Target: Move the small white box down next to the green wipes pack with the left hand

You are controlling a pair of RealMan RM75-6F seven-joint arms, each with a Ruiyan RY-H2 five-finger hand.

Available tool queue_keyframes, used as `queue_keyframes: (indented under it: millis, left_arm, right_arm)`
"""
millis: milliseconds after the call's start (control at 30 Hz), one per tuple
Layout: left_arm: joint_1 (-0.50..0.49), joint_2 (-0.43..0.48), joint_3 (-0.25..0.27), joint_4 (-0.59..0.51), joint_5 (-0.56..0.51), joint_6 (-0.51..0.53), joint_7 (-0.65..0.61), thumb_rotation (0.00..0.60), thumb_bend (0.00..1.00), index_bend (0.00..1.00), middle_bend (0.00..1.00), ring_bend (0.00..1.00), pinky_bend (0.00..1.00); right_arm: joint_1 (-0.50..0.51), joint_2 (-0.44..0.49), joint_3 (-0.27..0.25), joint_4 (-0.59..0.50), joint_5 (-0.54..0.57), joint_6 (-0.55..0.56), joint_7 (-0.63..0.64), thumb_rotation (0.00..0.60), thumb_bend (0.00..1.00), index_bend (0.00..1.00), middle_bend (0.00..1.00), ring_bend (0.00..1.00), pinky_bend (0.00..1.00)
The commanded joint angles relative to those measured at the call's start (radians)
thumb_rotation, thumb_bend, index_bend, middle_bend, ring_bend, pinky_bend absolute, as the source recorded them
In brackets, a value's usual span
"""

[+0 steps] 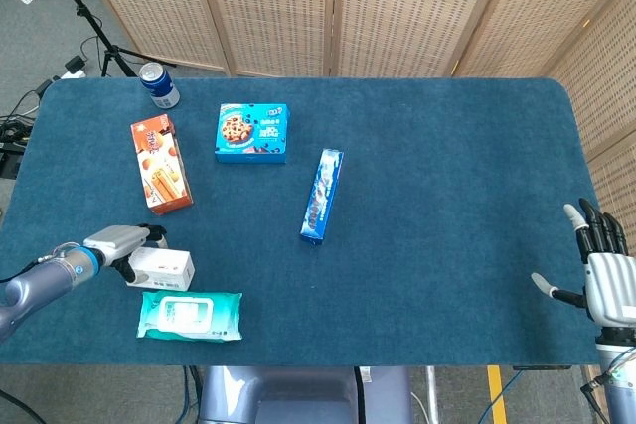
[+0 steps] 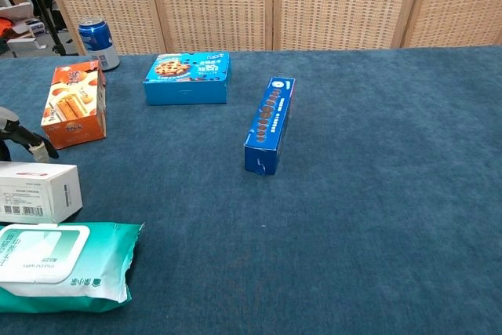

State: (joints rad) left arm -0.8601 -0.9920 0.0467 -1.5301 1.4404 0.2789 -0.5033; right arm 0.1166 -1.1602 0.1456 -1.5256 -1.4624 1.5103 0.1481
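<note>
Head view steeply overhead, chest view low, seemingly closer, sharing table

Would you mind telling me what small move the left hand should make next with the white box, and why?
Probably let go and draw back to the left. The small white box already lies on the table just above the green wipes pack, close beside it, and the left hand sits at the box's left end with fingers barely touching, if at all.
</note>
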Motion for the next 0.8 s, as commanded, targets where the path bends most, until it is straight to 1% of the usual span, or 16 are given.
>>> queue_keyframes:
  millis: [33,133,267,367,467,500,567,633,700,733,800]
  left_arm:
    - [0.040,-0.031,-0.017,0.012,-0.047,0.128,0.096,0.600,0.46,0.00,0.00,0.00,0.00]
    - [0.075,-0.036,-0.032,-0.005,-0.079,0.225,0.162,0.600,0.46,0.00,0.00,0.00,0.00]
    - [0.105,-0.023,-0.043,-0.041,-0.093,0.298,0.196,0.600,0.46,0.00,0.00,0.00,0.00]
    - [0.123,-0.002,-0.047,-0.069,-0.078,0.331,0.179,0.600,0.46,0.00,0.00,0.00,0.00]
    - [0.157,0.027,-0.049,-0.088,-0.038,0.401,0.147,0.600,0.43,0.00,0.00,0.00,0.00]
    - [0.173,0.032,-0.049,-0.089,-0.024,0.435,0.139,0.600,0.41,0.00,0.00,0.00,0.00]
    - [0.213,0.037,-0.049,-0.078,-0.006,0.518,0.149,0.600,0.33,0.00,0.00,0.00,0.00]
    - [0.266,0.025,-0.052,-0.060,-0.008,0.623,0.197,0.600,0.16,0.00,0.00,0.00,0.00]
    - [0.327,0.000,-0.059,-0.047,-0.033,0.732,0.260,0.600,0.04,0.00,0.00,0.00,0.00]
    - [0.370,-0.013,-0.064,-0.040,-0.068,0.793,0.287,0.600,0.01,0.00,0.00,0.00,0.00]
    - [0.424,-0.045,-0.069,-0.040,-0.105,0.876,0.337,0.600,0.00,0.00,0.00,0.00,0.00]
  right_arm:
    - [-0.001,0.003,0.002,0.000,0.001,0.002,0.007,0.600,0.00,0.00,0.00,0.00,0.00]
    - [-0.002,0.005,0.002,0.000,0.001,0.003,0.012,0.600,0.00,0.00,0.00,0.00,0.00]
    - [-0.002,0.006,0.001,-0.001,-0.001,0.003,0.013,0.600,0.00,0.00,0.00,0.00,0.00]
    - [-0.003,0.006,0.001,-0.001,-0.001,0.004,0.015,0.600,0.00,0.00,0.00,0.00,0.00]
    - [-0.003,0.007,0.001,-0.002,-0.002,0.004,0.014,0.600,0.00,0.00,0.00,0.00,0.00]
    - [-0.003,0.007,0.001,-0.002,-0.003,0.006,0.014,0.600,0.00,0.00,0.00,0.00,0.00]
    - [-0.004,0.007,0.000,-0.003,-0.006,0.009,0.014,0.600,0.00,0.00,0.00,0.00,0.00]
    - [-0.005,0.007,0.000,-0.003,-0.008,0.011,0.013,0.600,0.00,0.00,0.00,0.00,0.00]
    - [-0.005,0.007,-0.002,-0.004,-0.012,0.013,0.013,0.600,0.00,0.00,0.00,0.00,0.00]
    - [-0.005,0.006,-0.003,-0.005,-0.018,0.016,0.013,0.600,0.00,0.00,0.00,0.00,0.00]
    - [-0.006,0.005,-0.005,-0.003,-0.027,0.023,0.014,0.600,0.00,0.00,0.00,0.00,0.00]
